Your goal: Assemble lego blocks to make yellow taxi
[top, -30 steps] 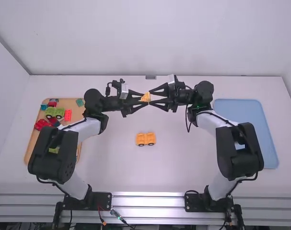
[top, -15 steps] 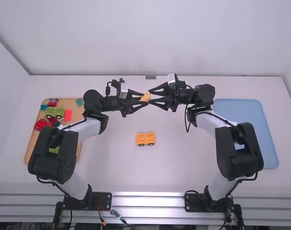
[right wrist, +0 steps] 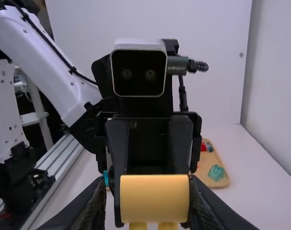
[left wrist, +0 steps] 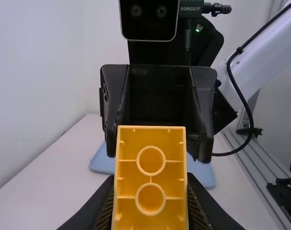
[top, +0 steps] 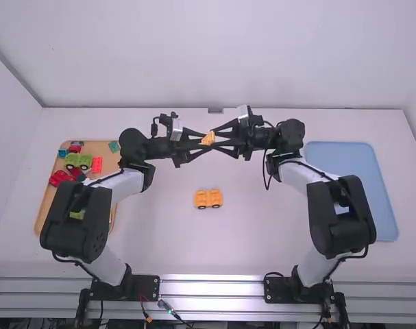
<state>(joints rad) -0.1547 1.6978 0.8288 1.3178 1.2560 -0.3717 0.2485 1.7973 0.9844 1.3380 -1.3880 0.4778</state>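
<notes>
High above the table's middle, my left gripper (top: 205, 140) is shut on a yellow block (top: 208, 138). My right gripper (top: 216, 139) faces it from the right, its open fingers standing at either side of the block. The left wrist view has the block (left wrist: 150, 165), two round rings on its face, between the fingers of my left gripper (left wrist: 150, 191). In the right wrist view its smooth side (right wrist: 155, 194) sits between the spread fingertips of my right gripper (right wrist: 151, 184). A yellow base with dark wheels (top: 208, 199) rests on the table below.
At the left is a wooden tray (top: 105, 147) with a green vehicle (top: 78, 161), red pieces (top: 96, 164) and a teal block (top: 114, 147), partly covered by the left arm. A blue tray (top: 358, 164) lies on the right, behind the right arm's elbow.
My right gripper has shifted slightly to the left, closer in around the yellow block. My left gripper and the wheeled base have kept their places.
</notes>
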